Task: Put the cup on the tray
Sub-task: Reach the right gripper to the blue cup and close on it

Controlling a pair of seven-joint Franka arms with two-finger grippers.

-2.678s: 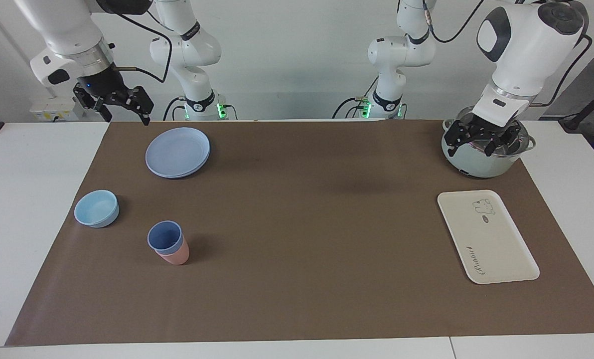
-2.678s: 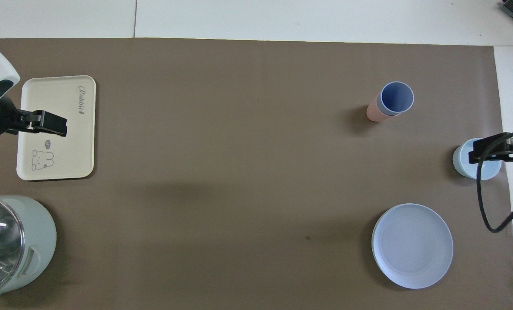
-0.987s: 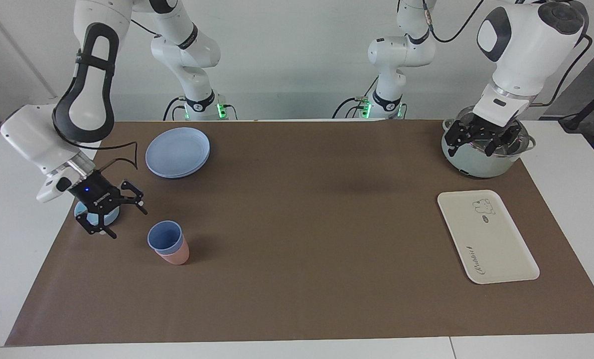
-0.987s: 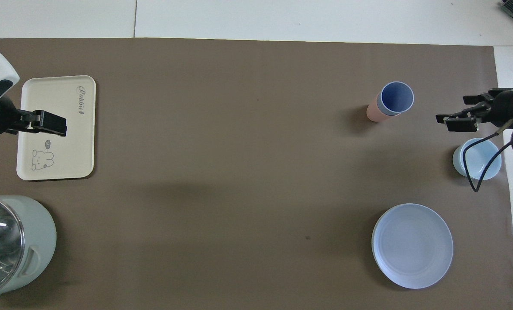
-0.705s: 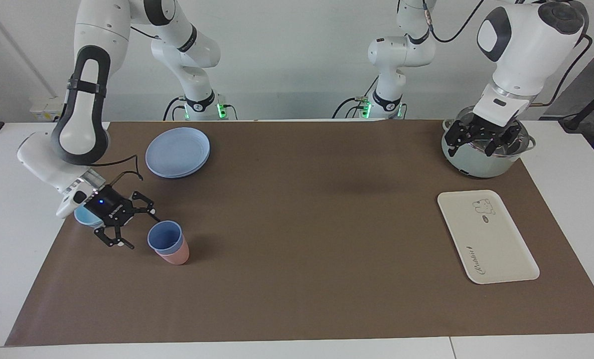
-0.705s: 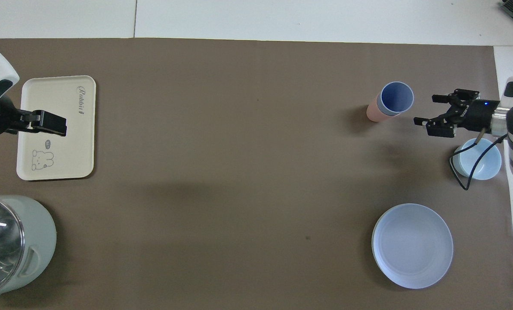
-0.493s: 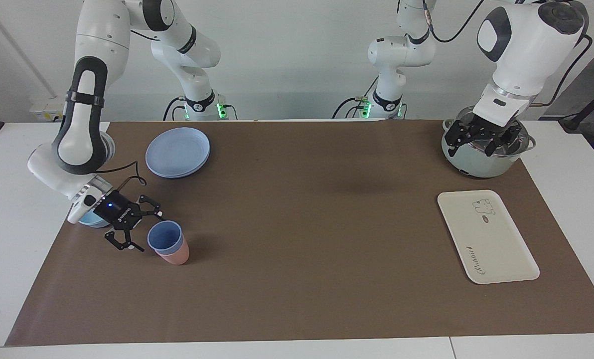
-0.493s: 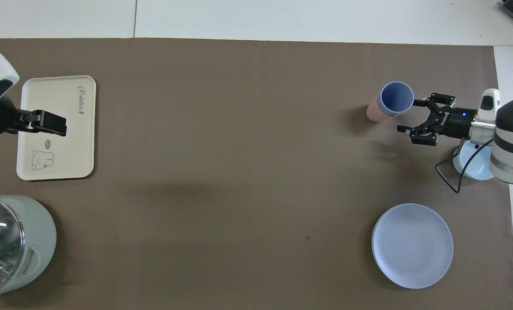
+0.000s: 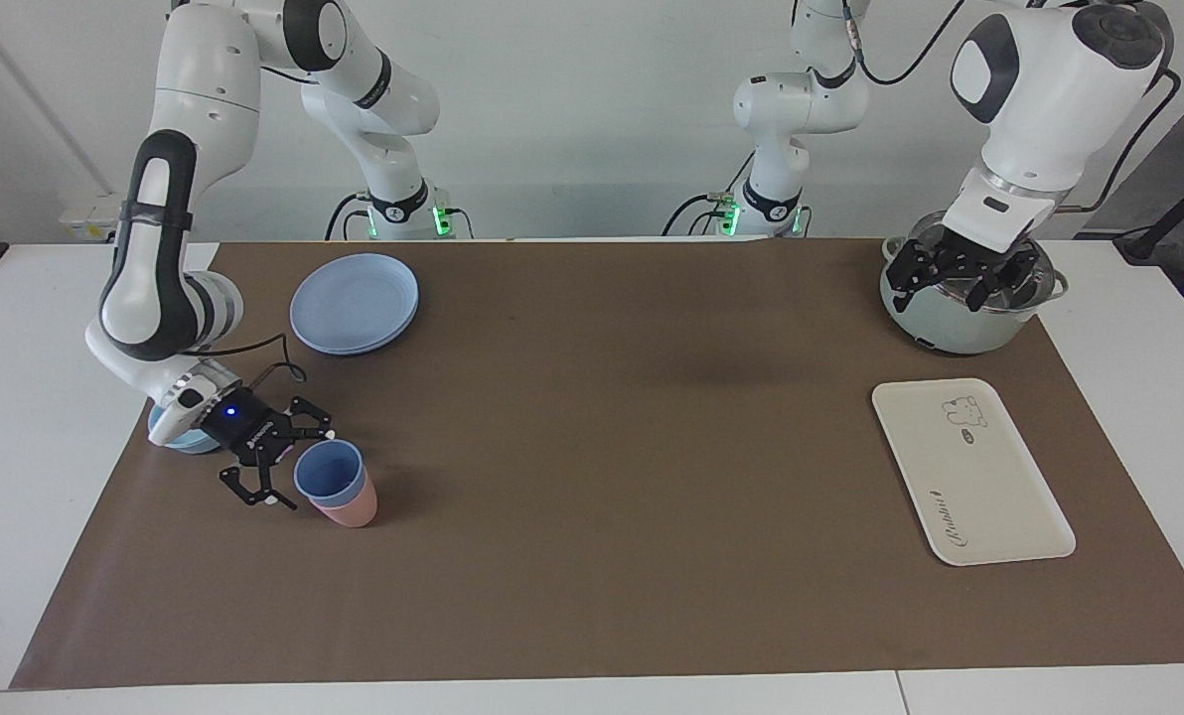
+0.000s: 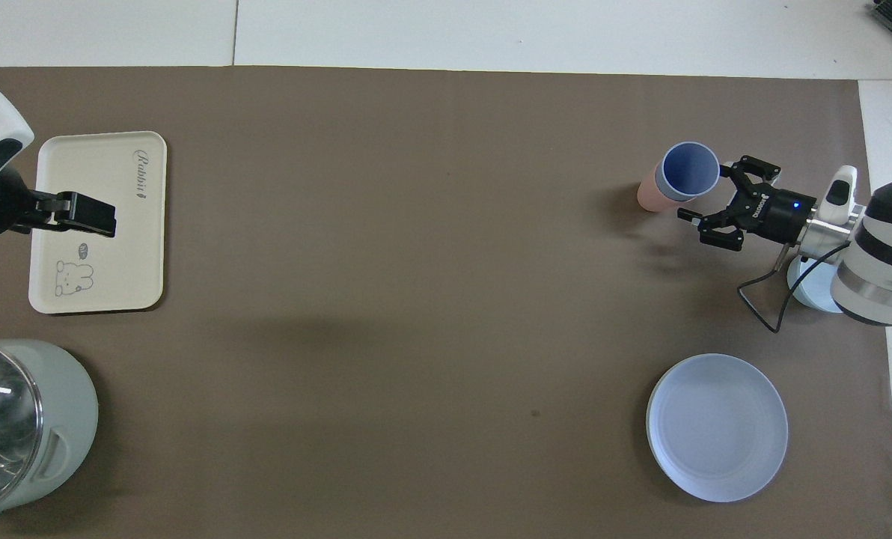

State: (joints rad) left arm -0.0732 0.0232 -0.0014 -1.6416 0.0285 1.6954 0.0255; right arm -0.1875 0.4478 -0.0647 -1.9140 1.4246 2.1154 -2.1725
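periwinkle cup [image 9: 330,471] nested in the pink tumbler [image 9: 352,510], flanked at about 9 o'clock in the facing view by the right hand [image 9: 284,467], fingers spread wide, nothing gripped, tray [image 9: 971,471] well apart, left hand [image 9: 960,280] parked over the tray, grip can't be made out

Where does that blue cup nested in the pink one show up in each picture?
Facing view: the blue cup sits lower left, nested in the pink cup.
Overhead view: the blue cup is upper right.
Shared landmark: the round blue plate, nearer the robots than the cups.
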